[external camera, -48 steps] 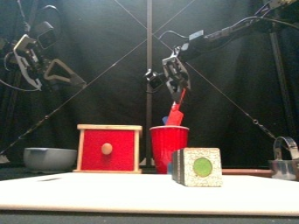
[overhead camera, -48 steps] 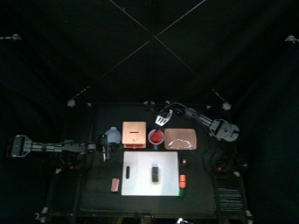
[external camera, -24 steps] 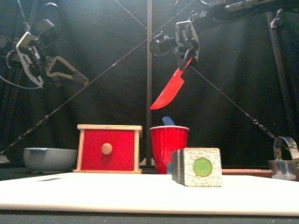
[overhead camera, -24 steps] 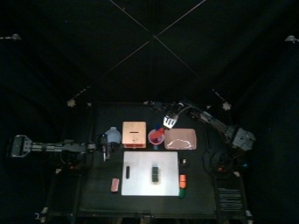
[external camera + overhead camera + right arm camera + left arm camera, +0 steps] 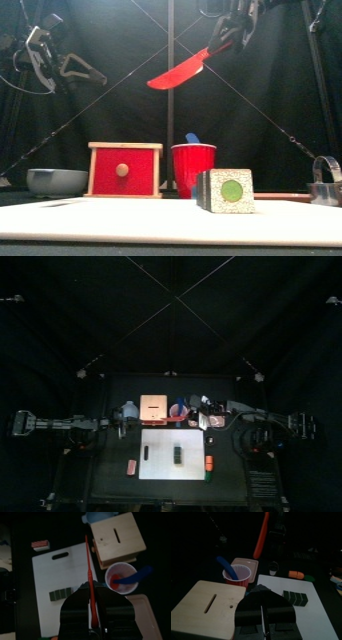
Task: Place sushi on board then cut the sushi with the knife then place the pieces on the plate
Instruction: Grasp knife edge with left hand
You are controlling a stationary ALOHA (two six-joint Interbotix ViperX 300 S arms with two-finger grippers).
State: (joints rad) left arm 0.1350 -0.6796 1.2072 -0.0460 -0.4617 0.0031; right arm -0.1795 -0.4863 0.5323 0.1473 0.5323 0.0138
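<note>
Now that the right tool has drawn the red knife clear of the cup, the blade hangs far higher above the desk than a second ago. It has also swung from pointing steeply down to lying nearly level, tip toward the left side. The tool's jaws are clamped on the handle. The blue knife stays in the cup.

The sushi lies near the middle of the board, its blocks joined. I judge the first step done and the cutting step just begun: the knife is fetched but not yet brought to the roll. In the top view the right arm is over the plate, just beside the board. The next move calls for carrying the blade over the roll and turning its edge down across it.

The left tool rests at the desk's left, beside the box, jaws closed on nothing. With nothing steadying it, the roll may slide or tip under the cut.
</note>
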